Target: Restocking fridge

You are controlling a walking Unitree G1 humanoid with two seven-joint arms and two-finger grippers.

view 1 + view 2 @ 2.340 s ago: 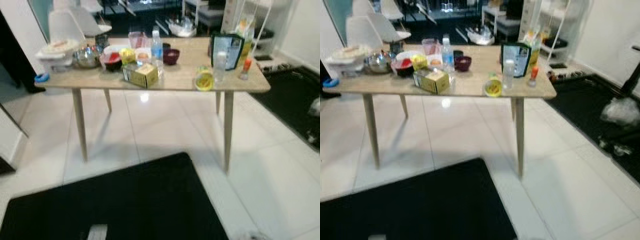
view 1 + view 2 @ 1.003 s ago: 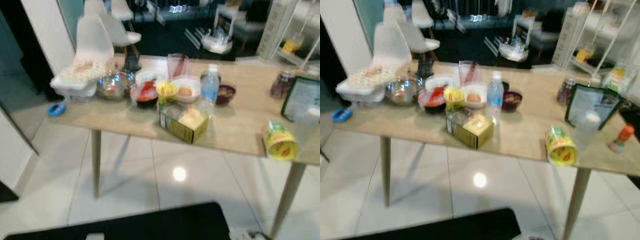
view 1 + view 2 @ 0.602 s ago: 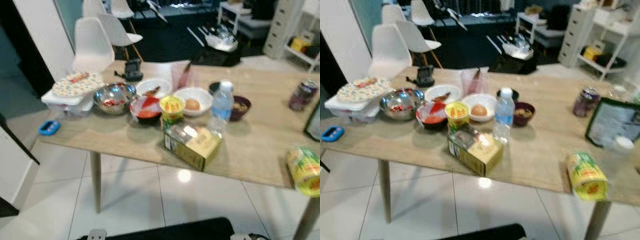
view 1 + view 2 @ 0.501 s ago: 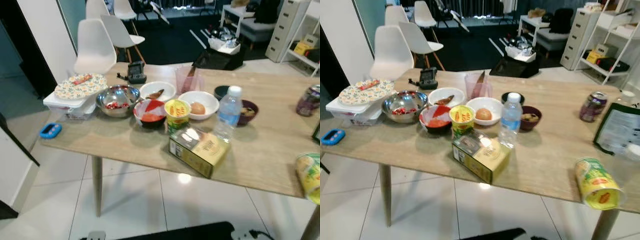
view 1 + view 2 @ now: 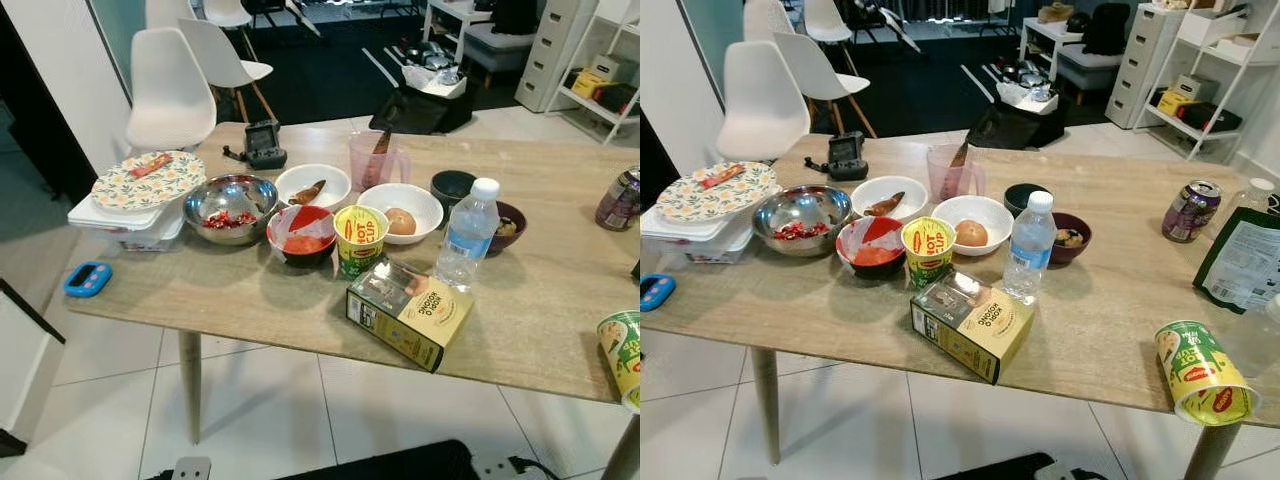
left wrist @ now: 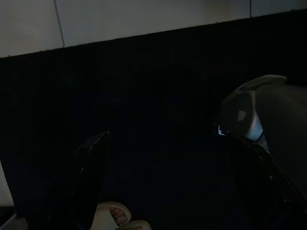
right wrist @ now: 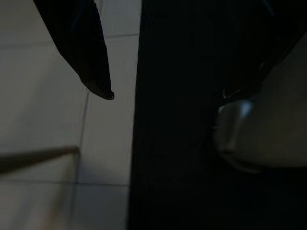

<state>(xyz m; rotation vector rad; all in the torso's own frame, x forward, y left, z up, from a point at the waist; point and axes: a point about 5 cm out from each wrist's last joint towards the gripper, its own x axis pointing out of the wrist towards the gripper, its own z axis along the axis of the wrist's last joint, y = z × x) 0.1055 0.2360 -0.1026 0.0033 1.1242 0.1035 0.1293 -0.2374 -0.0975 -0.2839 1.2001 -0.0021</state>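
Tabletop (image 5: 1110, 330) carried the full stock, noted left to right: blue timer (image 5: 87, 279) at the near left edge; lidded white container (image 5: 690, 236) with a patterned plate (image 5: 715, 190) on top; steel bowl (image 5: 801, 217) holding something red; red bowl (image 5: 871, 246) just beside it; white bowl (image 5: 890, 195) behind; yellow noodle cup (image 5: 928, 249) upright, touching or nearly touching the yellow-green carton (image 5: 971, 324) lying flat at the front edge. Then the white bowl with an egg (image 5: 971, 222), pink cup (image 5: 952, 172) behind it, water bottle (image 5: 1029, 246) upright, small dark bowl (image 5: 1071, 236), purple can (image 5: 1189, 211) upright, dark pouch (image 5: 1245, 262) standing upright, and a yellow-green canister (image 5: 1202, 372) on its side near the right front corner, close to the edge. Left gripper (image 6: 172, 187) hung low over a dark floor mat (image 6: 158, 96), fingers spread wide, holding nothing. Right gripper (image 7: 168, 93) likewise pointed at the floor where tile met mat, fingers well apart, empty. Progress judged as near zero: nothing picked up, no fridge in sight, every item left to carry. First pick would likely be the carton or bottle, being nearest the front. The canister looked liable to roll off if the tabletop were bumped.
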